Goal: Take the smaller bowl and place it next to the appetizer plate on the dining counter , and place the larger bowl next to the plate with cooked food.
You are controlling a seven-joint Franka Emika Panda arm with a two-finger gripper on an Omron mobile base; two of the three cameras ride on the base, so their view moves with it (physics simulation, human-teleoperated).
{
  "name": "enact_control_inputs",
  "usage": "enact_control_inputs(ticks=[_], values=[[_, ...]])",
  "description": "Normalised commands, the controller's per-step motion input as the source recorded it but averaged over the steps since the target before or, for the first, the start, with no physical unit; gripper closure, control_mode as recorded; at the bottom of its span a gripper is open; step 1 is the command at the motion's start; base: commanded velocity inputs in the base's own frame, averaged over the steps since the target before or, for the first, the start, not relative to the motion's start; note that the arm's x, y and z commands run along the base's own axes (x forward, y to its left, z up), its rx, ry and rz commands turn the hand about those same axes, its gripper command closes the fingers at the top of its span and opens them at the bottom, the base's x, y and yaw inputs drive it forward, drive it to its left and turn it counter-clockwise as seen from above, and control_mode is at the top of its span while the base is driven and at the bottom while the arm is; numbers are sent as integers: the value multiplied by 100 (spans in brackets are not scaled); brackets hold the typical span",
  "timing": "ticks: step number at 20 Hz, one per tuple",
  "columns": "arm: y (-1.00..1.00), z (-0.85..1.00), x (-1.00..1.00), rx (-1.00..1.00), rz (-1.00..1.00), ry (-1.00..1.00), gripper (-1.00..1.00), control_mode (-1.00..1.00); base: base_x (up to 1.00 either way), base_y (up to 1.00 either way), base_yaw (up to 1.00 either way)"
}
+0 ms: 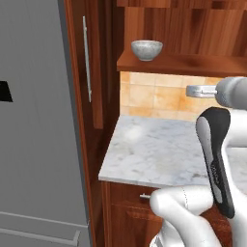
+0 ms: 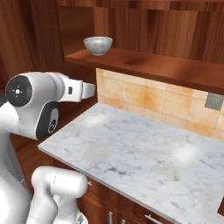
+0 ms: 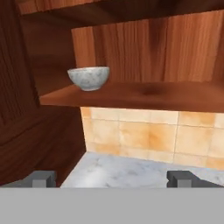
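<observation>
The small bowl (image 1: 146, 49) sits upright on a wood shelf (image 1: 193, 62), near the shelf's left end, with nothing else on the shelf beside it. The shelf hangs above a marble tabletop (image 1: 159, 149) that has orange tiles (image 1: 159, 94) behind it. The pincer (image 3: 112, 178) is spread wide and holds nothing; in the hand view its 2 dark tips stand far apart at the bottom, high over the tabletop, and the bowl (image 3: 89, 77) is up and to the left of them, well apart. The left base view alone shows a big grey fridge (image 1: 34, 125) on the left and a tall wood cabinet with a long silver handle (image 1: 87, 58) next to it. The right base view alone shows a grey wall socket (image 2: 214, 101) on the tiles far to the right, and more of the long tabletop (image 2: 144, 153). There the bowl (image 2: 98, 45) is above the arm's white end. Dark wood walls rise behind the shelf, and wood drawers sit under the tabletop.
</observation>
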Motion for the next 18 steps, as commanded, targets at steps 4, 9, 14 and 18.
enact_control_inputs(ticks=[4,9,14,18], values=[[-7,29,-15,40,0,22,-100,-100,0,0,0],[3,3,0,21,-1,2,-100,-100,0,0,0],[14,0,15,18,-13,-1,-100,-100,0,0,0],[19,3,22,3,-20,-5,-100,-100,0,0,0]])
